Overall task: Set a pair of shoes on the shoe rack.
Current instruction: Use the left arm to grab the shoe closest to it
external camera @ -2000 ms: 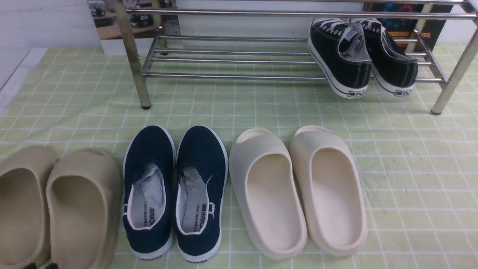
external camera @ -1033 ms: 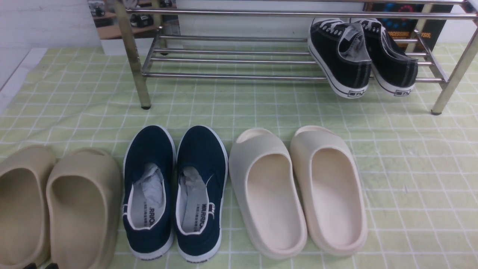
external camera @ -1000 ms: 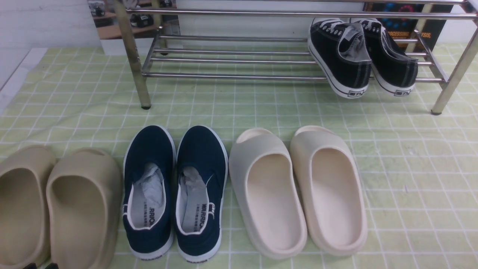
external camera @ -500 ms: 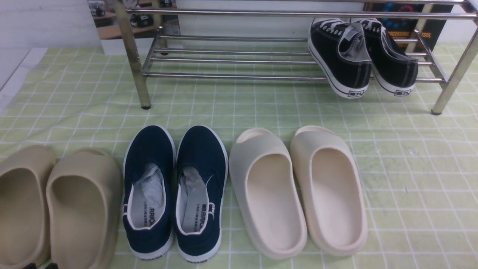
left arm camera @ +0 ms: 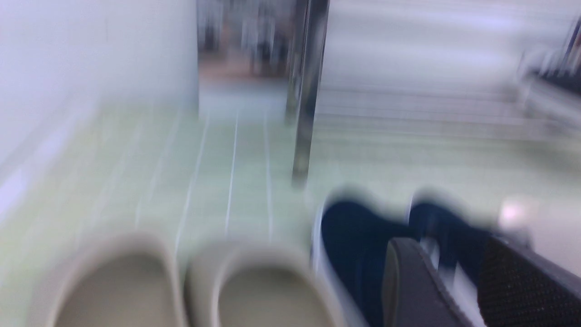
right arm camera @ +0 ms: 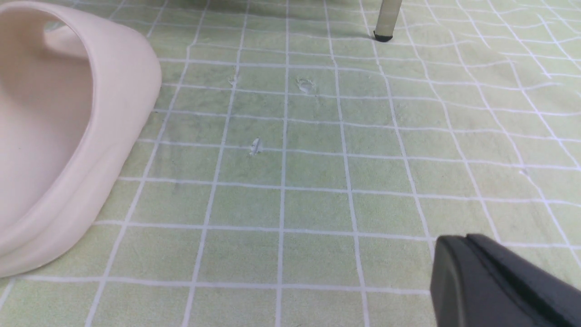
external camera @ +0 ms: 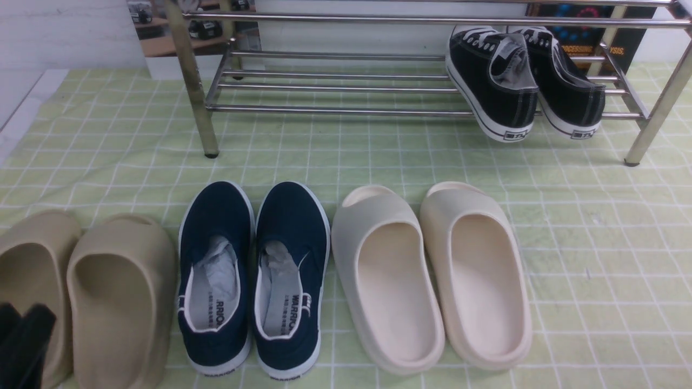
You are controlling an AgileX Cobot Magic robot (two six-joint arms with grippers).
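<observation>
The pair of shoes, two navy slip-ons with white soles, stands side by side on the green checked cloth, the left shoe beside the right shoe. In the blurred left wrist view they show as dark shapes. The shoe rack stands behind them, its chrome bars bare on the left. My left gripper hangs open over the leftmost tan slide, left of the navy pair; nothing is between its fingers. My right gripper is shut and empty above bare cloth, out of the front view.
Two black lace-up sneakers lean on the rack's right end. A cream pair of slides lies right of the navy pair and a tan pair left of it. A rack leg stands ahead of the right gripper.
My left gripper has risen into the front view at the bottom left, over the leftmost tan slide. The shoes and the rack have not moved.
</observation>
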